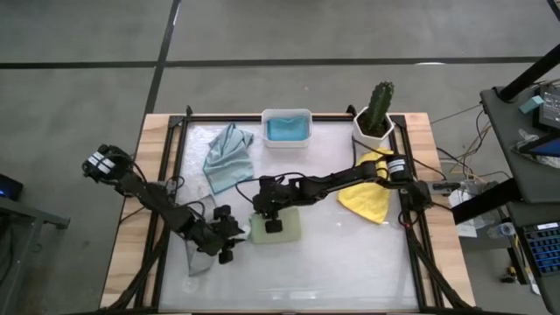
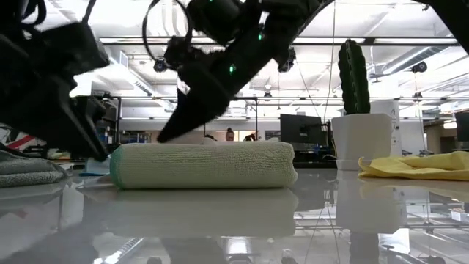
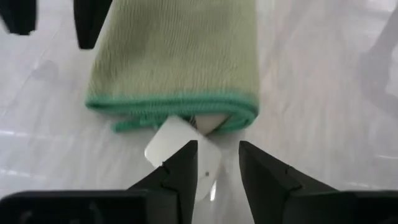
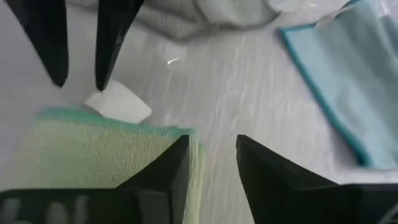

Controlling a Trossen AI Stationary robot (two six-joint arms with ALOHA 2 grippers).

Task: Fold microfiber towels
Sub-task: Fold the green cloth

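- left gripper [image 3: 216, 163] jaws slightly apart, empty, just short of the sage green towel's [image 3: 177, 53] hemmed edge; white tag [image 3: 180, 146] sticks out near the fingertips
- right gripper [image 4: 211, 155] jaws slightly apart, holding nothing, over that towel's other edge
- sage green towel folded into a thick flat pad, mid-table, toward the front
- pale blue-grey towel [image 1: 229, 157] crumpled behind it; yellow towel [image 1: 367, 198] off right

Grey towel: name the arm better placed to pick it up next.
Left. The grey towel lies beside the left gripper; the right gripper hovers over the folded green towel, farther off.
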